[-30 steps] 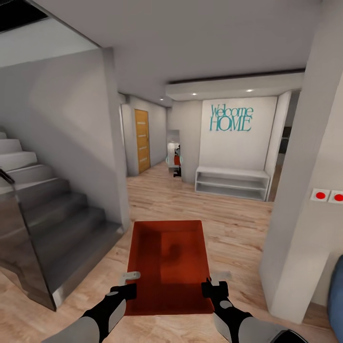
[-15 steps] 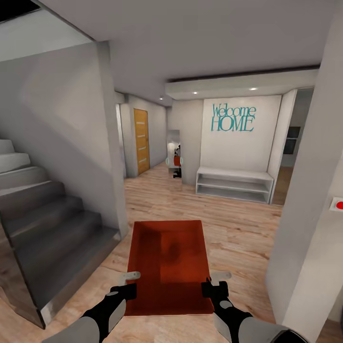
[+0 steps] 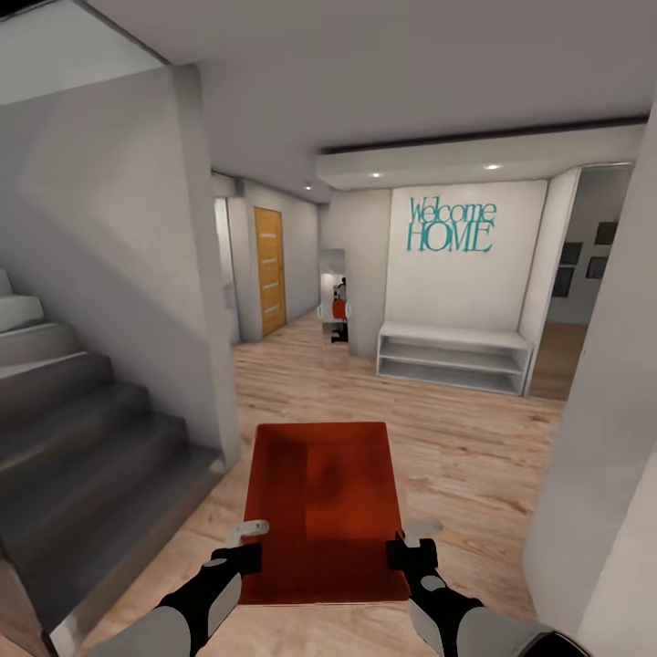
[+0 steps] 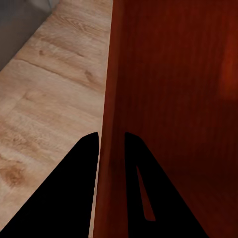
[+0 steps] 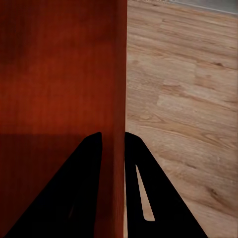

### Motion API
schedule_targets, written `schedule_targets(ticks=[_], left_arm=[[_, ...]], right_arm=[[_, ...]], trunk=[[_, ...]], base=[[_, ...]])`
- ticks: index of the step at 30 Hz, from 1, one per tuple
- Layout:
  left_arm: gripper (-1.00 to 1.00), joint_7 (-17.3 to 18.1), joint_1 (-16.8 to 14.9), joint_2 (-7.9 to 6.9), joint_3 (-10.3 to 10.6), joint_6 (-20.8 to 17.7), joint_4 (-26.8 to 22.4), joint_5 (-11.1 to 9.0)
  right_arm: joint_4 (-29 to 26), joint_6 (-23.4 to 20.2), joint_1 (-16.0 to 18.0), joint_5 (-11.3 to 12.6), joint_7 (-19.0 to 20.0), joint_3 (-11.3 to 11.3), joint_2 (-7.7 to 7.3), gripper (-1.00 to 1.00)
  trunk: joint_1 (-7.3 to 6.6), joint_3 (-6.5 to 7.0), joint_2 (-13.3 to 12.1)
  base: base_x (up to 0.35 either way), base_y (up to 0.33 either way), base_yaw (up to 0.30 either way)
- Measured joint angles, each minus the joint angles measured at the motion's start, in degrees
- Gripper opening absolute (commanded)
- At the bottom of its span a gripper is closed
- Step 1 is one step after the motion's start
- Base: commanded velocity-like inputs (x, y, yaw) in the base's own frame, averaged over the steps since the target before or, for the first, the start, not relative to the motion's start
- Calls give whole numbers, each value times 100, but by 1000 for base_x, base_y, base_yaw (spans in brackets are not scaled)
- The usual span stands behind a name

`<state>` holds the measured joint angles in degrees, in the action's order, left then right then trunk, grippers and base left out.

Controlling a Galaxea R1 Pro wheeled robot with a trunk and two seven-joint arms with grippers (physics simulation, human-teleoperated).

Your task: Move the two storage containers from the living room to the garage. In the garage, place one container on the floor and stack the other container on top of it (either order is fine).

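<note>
Left claw [image 3: 245, 544]: closed on the left wall of the storage container [image 3: 321, 511], one finger [image 4: 69, 193] outside the wall, the other inside, both against it.
Right claw [image 3: 412, 542]: closed the same way on the container's right wall; fingers [image 5: 79, 188] straddle the red-orange edge.
Storage container: one red-orange open-top bin, held level between the two claws, long axis pointing away from the robot, clear of the wood-plank floor [image 3: 456, 447].
Surroundings: grey staircase [image 3: 82, 447] to the left; a white wall corner [image 3: 205, 274] just beside the bin's far left corner. White pillar [image 3: 602, 438] near on the right. Ahead, well apart: low white shelf unit [image 3: 453, 355] under teal "Welcome HOME" lettering [image 3: 452, 225]; orange-wood door [image 3: 270, 270] down the hallway.
Arms: both forearms extended forward and low, roughly parallel, wrists in dark covers.
</note>
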<state>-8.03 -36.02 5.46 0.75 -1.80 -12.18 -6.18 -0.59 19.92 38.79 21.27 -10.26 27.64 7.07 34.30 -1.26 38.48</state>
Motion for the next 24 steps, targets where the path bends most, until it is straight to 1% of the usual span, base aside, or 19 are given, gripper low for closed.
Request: schedule_targets(ticks=[7, 15, 24], left_arm=[[-100, -4, -1, 2, -3, -1, -1, 6], [-100, 1, -2, 2, -5, 0, -1, 12], [-100, 0, -1, 2, -6, 0, 3, 11]], right_arm=[[1, 2, 0, -2, 0, -4, 0, -100], [2, 11, -1, 6, -1, 1, 0, -100], [5, 8, -1, 7, 0, 3, 1, -100]], trunk=[[0, 0, 0], [0, 0, 0], [0, 0, 0]], base=[[322, 0, -18], [322, 0, -218], [322, 0, -21]])
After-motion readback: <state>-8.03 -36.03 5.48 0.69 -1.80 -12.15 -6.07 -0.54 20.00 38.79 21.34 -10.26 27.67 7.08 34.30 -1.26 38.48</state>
